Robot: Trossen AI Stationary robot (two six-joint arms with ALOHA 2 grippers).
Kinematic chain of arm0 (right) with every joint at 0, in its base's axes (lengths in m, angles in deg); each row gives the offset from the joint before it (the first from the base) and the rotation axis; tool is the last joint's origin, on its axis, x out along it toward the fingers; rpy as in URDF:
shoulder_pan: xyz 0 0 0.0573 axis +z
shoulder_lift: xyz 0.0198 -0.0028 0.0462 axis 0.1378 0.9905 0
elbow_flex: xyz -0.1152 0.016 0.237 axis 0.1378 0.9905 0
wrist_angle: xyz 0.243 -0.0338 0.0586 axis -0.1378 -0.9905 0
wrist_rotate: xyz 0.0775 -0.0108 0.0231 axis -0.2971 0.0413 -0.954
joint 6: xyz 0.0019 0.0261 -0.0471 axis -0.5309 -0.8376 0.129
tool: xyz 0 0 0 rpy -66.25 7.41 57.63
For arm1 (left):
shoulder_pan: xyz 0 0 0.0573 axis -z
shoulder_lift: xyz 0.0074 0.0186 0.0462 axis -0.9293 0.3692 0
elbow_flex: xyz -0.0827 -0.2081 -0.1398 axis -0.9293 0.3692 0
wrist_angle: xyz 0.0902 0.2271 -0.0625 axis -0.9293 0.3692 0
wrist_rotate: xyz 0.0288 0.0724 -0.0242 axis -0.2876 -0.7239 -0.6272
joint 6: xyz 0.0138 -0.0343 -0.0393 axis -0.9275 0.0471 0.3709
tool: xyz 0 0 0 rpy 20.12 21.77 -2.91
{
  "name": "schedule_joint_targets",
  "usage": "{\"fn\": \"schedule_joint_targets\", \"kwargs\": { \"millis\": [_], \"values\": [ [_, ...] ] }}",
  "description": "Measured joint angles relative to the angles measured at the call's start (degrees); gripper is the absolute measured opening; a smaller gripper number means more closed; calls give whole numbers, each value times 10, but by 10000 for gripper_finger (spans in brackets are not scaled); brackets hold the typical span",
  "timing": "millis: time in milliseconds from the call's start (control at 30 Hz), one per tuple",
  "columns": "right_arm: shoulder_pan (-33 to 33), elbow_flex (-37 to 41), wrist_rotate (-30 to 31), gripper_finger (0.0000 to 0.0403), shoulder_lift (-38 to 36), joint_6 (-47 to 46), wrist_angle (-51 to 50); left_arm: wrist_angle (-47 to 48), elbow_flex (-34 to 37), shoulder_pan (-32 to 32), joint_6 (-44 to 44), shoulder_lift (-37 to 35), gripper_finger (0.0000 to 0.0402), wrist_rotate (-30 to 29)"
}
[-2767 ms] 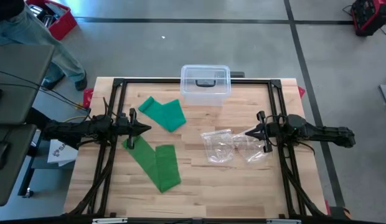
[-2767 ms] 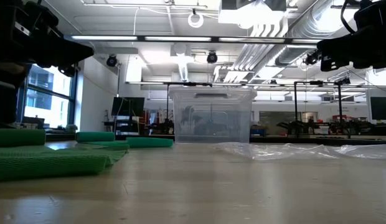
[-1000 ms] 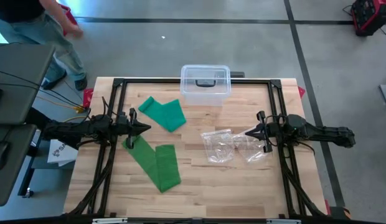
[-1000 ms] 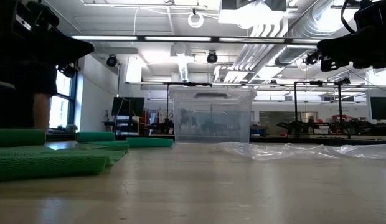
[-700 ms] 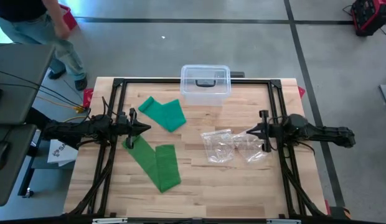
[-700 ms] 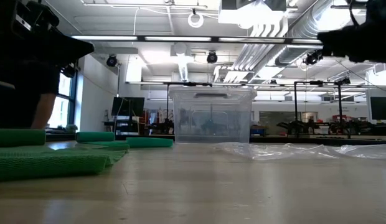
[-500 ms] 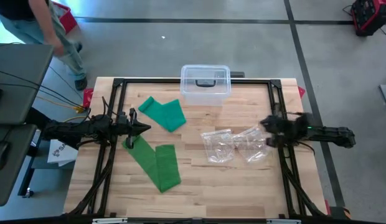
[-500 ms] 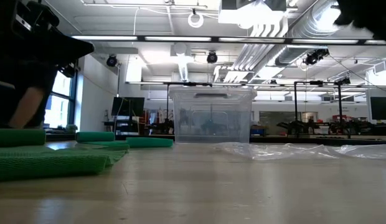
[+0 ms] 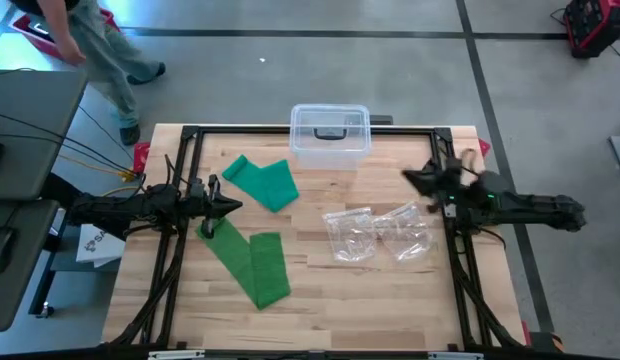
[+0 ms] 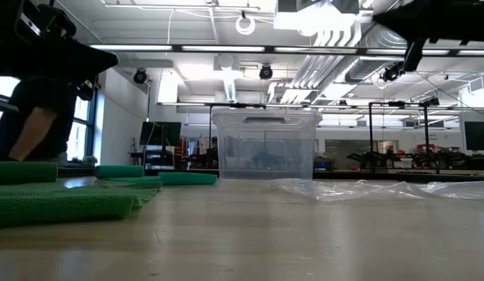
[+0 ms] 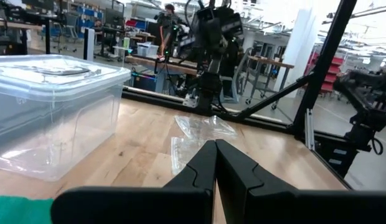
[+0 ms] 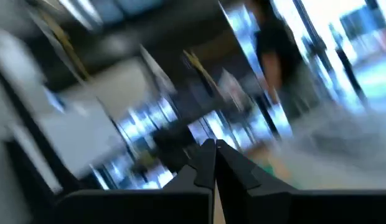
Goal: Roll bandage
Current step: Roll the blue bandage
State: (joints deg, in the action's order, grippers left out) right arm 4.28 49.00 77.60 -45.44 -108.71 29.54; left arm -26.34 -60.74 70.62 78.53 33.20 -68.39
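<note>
On the left half of the table [image 9: 390,300], two green bandage strips are being left spread flat: the upper bandage [image 9: 262,183] near the clear lidded box [image 9: 330,133], the lower bandage [image 9: 248,263] toward the front edge. The left gripper [image 9: 236,206] is being held clenched and empty between them. The right gripper [image 9: 410,178], likewise pinched closed on nothing, is being swung up and back near the right frame rail.

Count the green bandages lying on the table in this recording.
2. One bandage lies just in front of the clear box; the other bandage stretches diagonally nearer the table's front edge. None seems hidden.
</note>
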Motion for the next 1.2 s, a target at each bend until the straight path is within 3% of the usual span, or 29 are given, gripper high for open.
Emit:
{"fn": "schedule_joint_targets", "kwargs": {
  "millis": [133, 267, 467, 700, 867, 1200],
  "values": [
    [-1, -43, 4, 0, 121, -9, -6, 0, 0, 0, 0, 0, 6, -4],
    [-5, -97, 4, 0, 209, 5, 76, -6, 0, 0, 0, 0, 6, -4],
    [-29, -245, -159, 0, 352, 85, 92, -71, 0, 0, 54, 0, 6, -4],
    [-54, -512, -233, 19, 583, 213, -130, -182, 0, 0, 136, 0, 6, -5],
    [-65, -688, -268, 75, 741, 292, -249, -243, 0, 0, 156, 0, 6, -5],
    [-69, -989, -297, 186, 1011, 381, -362, -363, -1, 0, 190, 0, 6, -8]
  ]
}}
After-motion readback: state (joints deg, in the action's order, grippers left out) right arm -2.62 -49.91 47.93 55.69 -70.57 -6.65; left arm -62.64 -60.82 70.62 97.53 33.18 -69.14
